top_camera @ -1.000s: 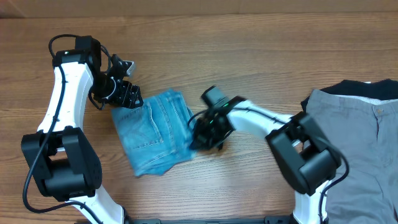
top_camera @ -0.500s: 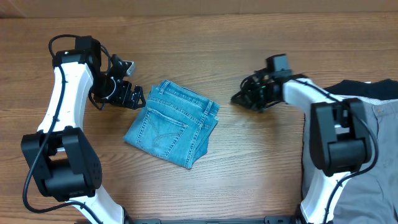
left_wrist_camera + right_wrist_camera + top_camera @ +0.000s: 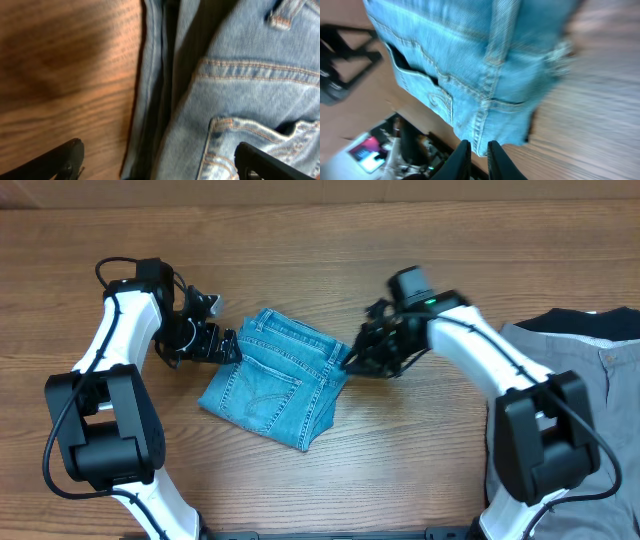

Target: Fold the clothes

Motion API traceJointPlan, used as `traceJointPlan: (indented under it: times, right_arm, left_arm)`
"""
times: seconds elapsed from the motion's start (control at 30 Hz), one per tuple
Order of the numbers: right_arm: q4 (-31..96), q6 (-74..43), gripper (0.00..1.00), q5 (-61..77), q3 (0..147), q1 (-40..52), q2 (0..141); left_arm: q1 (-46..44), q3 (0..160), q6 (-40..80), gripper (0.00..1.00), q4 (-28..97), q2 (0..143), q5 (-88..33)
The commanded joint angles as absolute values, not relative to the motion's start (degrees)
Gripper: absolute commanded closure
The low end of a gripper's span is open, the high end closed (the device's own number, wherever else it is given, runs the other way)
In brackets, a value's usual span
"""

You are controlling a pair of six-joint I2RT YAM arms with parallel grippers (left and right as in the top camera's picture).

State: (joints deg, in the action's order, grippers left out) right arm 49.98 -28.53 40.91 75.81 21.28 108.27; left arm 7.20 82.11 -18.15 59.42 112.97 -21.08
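The light blue jeans (image 3: pixel 275 385) lie folded into a compact packet at the table's middle, back pocket up. My left gripper (image 3: pixel 228 345) is at the packet's upper left edge. In the left wrist view it (image 3: pixel 160 162) stands wide open, one finger over the wood and the other over the denim (image 3: pixel 240 90). My right gripper (image 3: pixel 352 363) is at the packet's right edge. In the right wrist view it (image 3: pixel 479 144) is almost shut, with only a thin slit. A stitched denim corner (image 3: pixel 470 60) sits right at its tips; I cannot tell whether it is pinched.
Grey trousers (image 3: pixel 570 400) lie spread at the right edge of the wooden table (image 3: pixel 300 260), with a black garment (image 3: pixel 585 323) showing above them. Both arms reach in from the near side.
The left gripper opened wide and came down at the jeans' edge. The right gripper swung off to the right, then came back to the packet's right edge. The packet now lies turned, pocket up.
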Motion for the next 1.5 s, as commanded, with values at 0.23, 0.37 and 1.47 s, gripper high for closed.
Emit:
traceJointPlan:
  times: [0.23, 0.37, 1.47]
  right_arm:
    - [37.0, -44.9, 0.86, 30.9, 70.0, 33.7, 114.4]
    - [38.2, -48.4, 0.91, 32.1, 70.0, 33.3, 119.3]
    - [39.3, -47.8, 0.95, 34.2, 70.0, 31.4, 120.2]
  left_arm:
    - [7.2, 82.1, -18.2, 0.0, 58.2, 113.1, -19.0]
    - [7.2, 82.1, -19.5, 0.0, 58.2, 113.1, -18.7]
    - [4.8, 77.1, -28.5, 0.12, 56.1, 126.5, -39.3]
